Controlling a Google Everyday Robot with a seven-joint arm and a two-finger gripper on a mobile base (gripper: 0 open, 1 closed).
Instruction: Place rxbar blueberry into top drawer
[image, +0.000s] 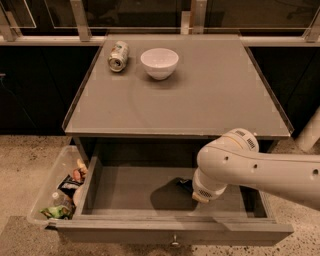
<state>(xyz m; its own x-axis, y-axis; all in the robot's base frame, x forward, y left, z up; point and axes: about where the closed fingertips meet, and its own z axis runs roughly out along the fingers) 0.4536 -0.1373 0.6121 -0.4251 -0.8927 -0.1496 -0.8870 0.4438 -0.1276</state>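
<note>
The top drawer (150, 220) is pulled open below the grey table, its flat front and small metal knob (174, 243) toward me. My white arm reaches from the right down into the drawer. The gripper (186, 186) is low inside it, mostly hidden behind the arm's wrist (207, 187); only a pale tip shows just below the wrist, near the drawer floor. The rxbar blueberry is not clearly visible; a dark shape at the gripper tip may be it, I cannot tell.
On the table top (200, 95) stand a white bowl (159, 62) and a green-and-silver can (118, 56) lying on its side at the back left. A clear plastic bin (55, 192) with mixed snack wrappers hangs at the drawer's left.
</note>
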